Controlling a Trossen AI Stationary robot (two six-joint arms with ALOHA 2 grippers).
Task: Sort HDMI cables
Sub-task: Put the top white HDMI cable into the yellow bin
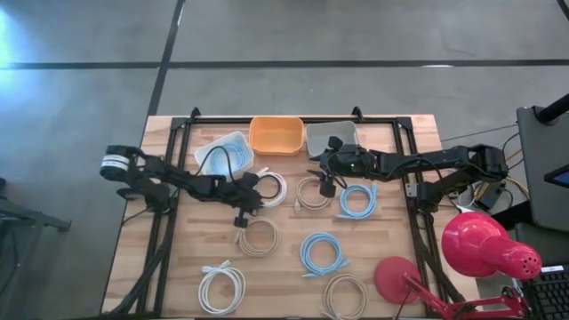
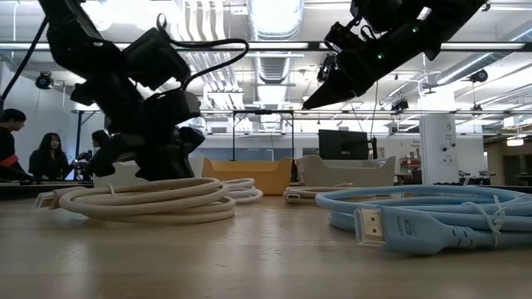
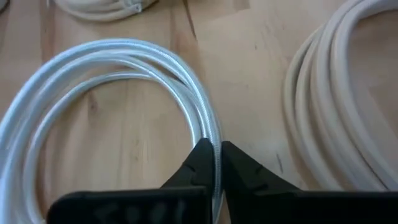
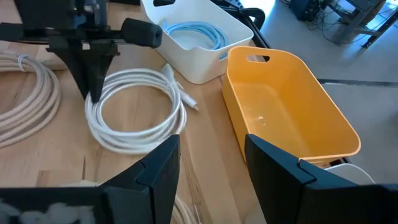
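My left gripper (image 1: 252,191) stands at the left rim of a white HDMI cable coil (image 1: 272,188) and is shut on it; the right wrist view shows it upright over that coil (image 4: 134,112). My right gripper (image 4: 211,177) is open and raised above the table, near a beige coil (image 1: 313,193). Other coils lie flat on the wood: blue (image 1: 357,200), beige (image 1: 258,237), blue (image 1: 324,255), white (image 1: 222,286), beige (image 1: 345,295). One more blue cable (image 4: 196,34) lies in the white bin (image 1: 222,153). My left gripper pinches strands of the white coil's rim (image 3: 215,146) between its two fingers (image 3: 200,163). The fingers come from above, pointing down, and lie across the strands. The coil still lies flat on the table (image 4: 149,124).
Three bins stand in a row at the far edge: white, orange (image 1: 276,135) and grey (image 1: 331,135); the orange one (image 4: 286,112) is empty. A red lamp (image 1: 484,244) sits off the right near corner. People show in the room on the left (image 2: 33,158).
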